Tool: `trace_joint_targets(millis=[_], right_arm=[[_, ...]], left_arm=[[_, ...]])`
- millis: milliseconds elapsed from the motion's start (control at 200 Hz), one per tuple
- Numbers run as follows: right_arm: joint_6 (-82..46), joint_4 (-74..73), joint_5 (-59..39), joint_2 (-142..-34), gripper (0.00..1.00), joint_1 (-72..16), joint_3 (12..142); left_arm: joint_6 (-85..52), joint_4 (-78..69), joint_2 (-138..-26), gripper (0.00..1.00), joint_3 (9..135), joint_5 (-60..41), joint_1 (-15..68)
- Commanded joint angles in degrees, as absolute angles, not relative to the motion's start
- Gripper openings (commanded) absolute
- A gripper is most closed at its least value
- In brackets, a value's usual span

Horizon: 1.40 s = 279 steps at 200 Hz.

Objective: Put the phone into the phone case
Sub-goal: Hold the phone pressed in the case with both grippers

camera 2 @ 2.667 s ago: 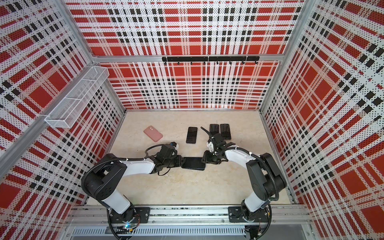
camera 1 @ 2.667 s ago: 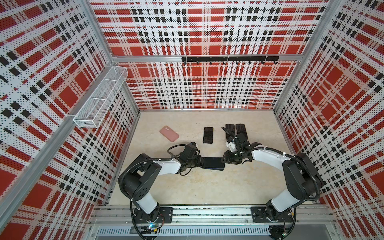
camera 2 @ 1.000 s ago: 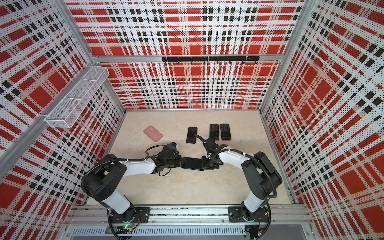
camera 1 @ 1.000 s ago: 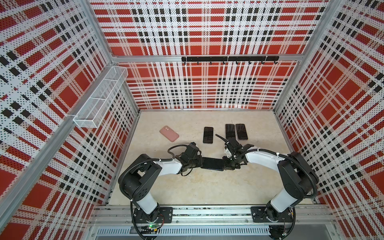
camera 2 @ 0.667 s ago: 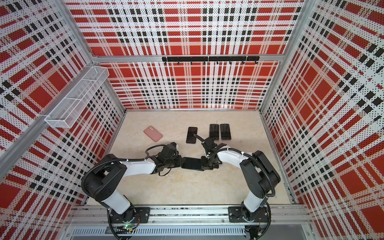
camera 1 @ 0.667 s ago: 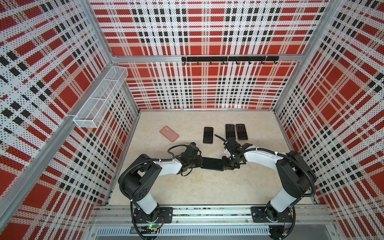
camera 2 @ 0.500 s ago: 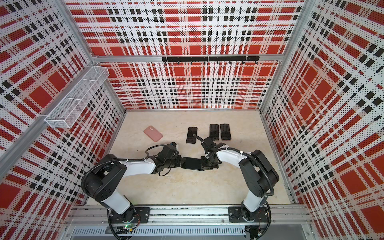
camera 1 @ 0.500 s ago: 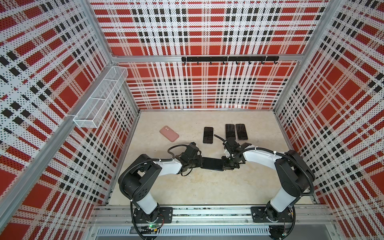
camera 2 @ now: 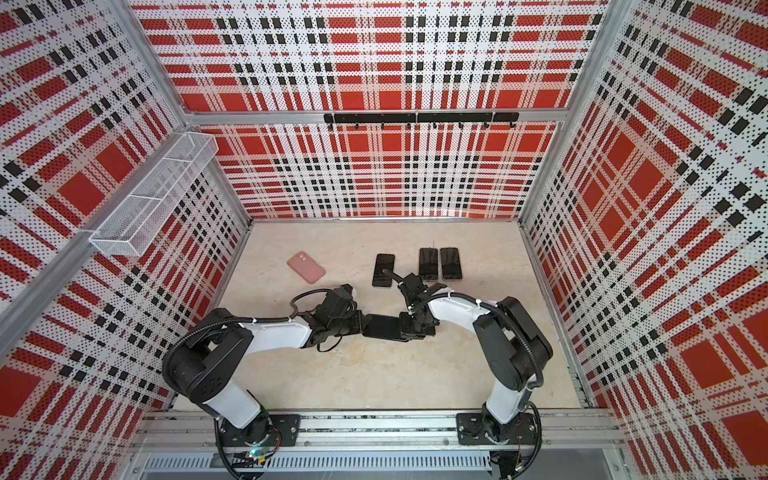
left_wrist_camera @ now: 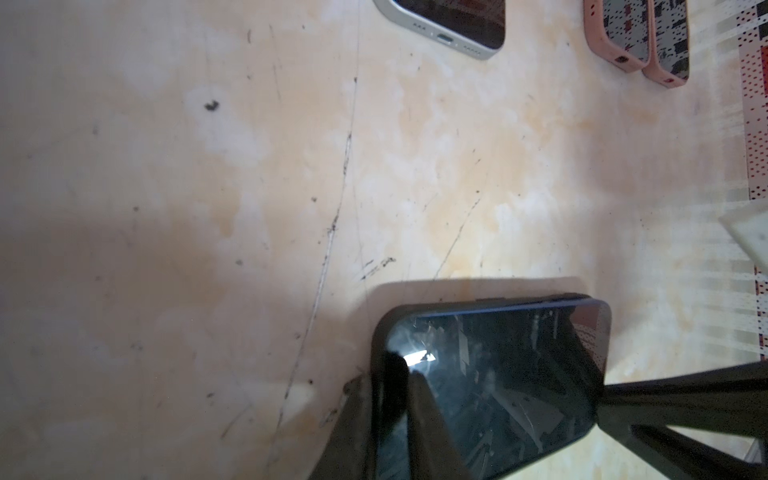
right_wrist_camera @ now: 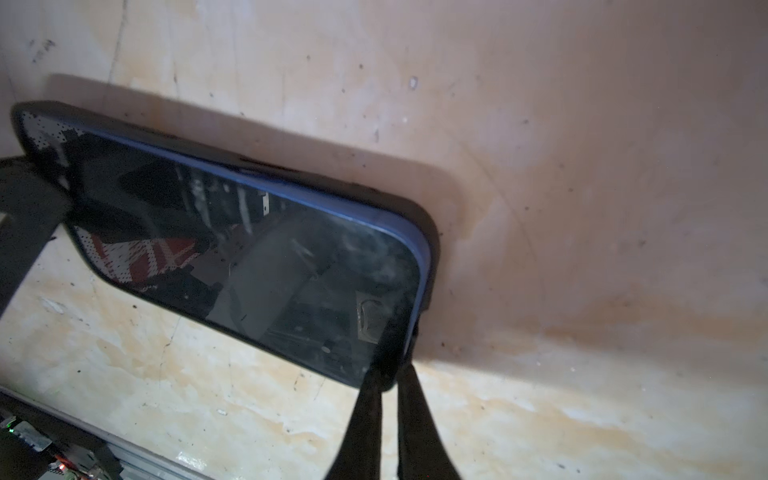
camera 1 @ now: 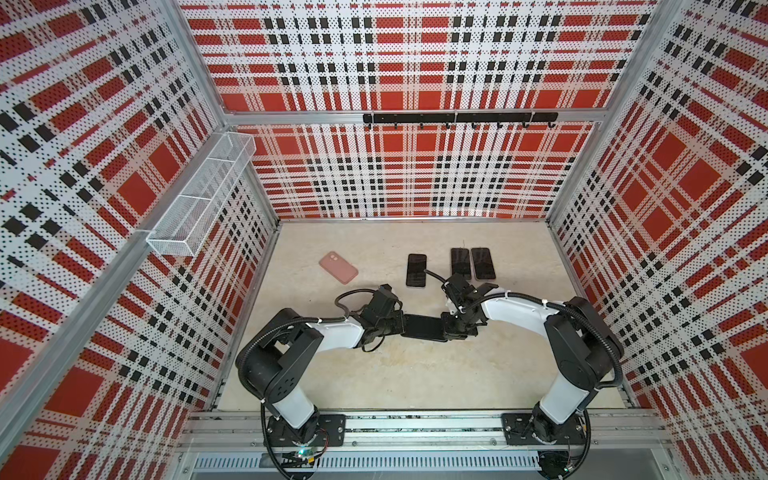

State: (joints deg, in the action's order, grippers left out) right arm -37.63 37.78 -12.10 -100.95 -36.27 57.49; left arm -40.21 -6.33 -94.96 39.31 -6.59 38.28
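Observation:
A dark phone (camera 1: 424, 327) with a blue edge lies in a black phone case (right_wrist_camera: 429, 249) at mid-table, seen in both top views (camera 2: 382, 326). Along one long side the blue edge stands above the case rim. My left gripper (camera 1: 401, 324) is shut on the left end, one finger on the screen (left_wrist_camera: 498, 374) and one outside the case (left_wrist_camera: 378, 340); its jaws (left_wrist_camera: 388, 370) pinch that end. My right gripper (camera 1: 449, 330) is shut on the right end, its fingers (right_wrist_camera: 392, 374) close together at a corner of the case.
Behind the arms lie a pink case (camera 1: 338, 267) face down, a bare phone (camera 1: 416, 270) and two phones in pink cases (camera 1: 461, 263) (camera 1: 483, 263). A wire basket (camera 1: 199, 199) hangs on the left wall and a hook rail (camera 1: 457, 118) on the back wall.
Over the last few seconds my right gripper came down from beside the phone's right end onto it. In the last second my left arm and the phone have barely moved.

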Motion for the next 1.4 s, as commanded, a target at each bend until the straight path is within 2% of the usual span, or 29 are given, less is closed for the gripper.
trace_joint_targets(millis=[0,220,406,621,812,1197,1393], right_arm=[[-37.3,29.8,-7.8,-115.3,0.11,-41.3,47.9],[-35.2,42.1,-4.7,-97.3,0.16,-38.2,53.8],[-34.3,45.5,-5.1,-90.8,0.24,-34.9,57.1],[-36.7,35.9,-10.1,-91.0,0.23,-34.5,53.5],[-36.2,33.6,-11.3,-92.6,0.23,-33.7,53.1],[-35.9,30.7,-13.5,-96.5,0.14,-33.0,51.0],[-36.0,32.5,-13.7,-98.7,0.11,-35.3,50.7]], left_arm=[[-39.1,-3.9,-96.3,0.18,38.7,-13.3,40.5],[-37.6,-1.4,-95.5,0.18,40.1,-12.2,39.9],[-36.9,-1.0,-94.5,0.18,39.3,-11.9,38.5],[-36.5,-0.7,-94.6,0.18,39.6,-12.1,37.9],[-36.5,-0.6,-94.8,0.18,39.8,-12.4,37.8],[-37.9,-2.0,-94.5,0.19,39.0,-12.8,38.3],[-38.8,-3.3,-94.7,0.30,38.5,-14.1,38.7]])
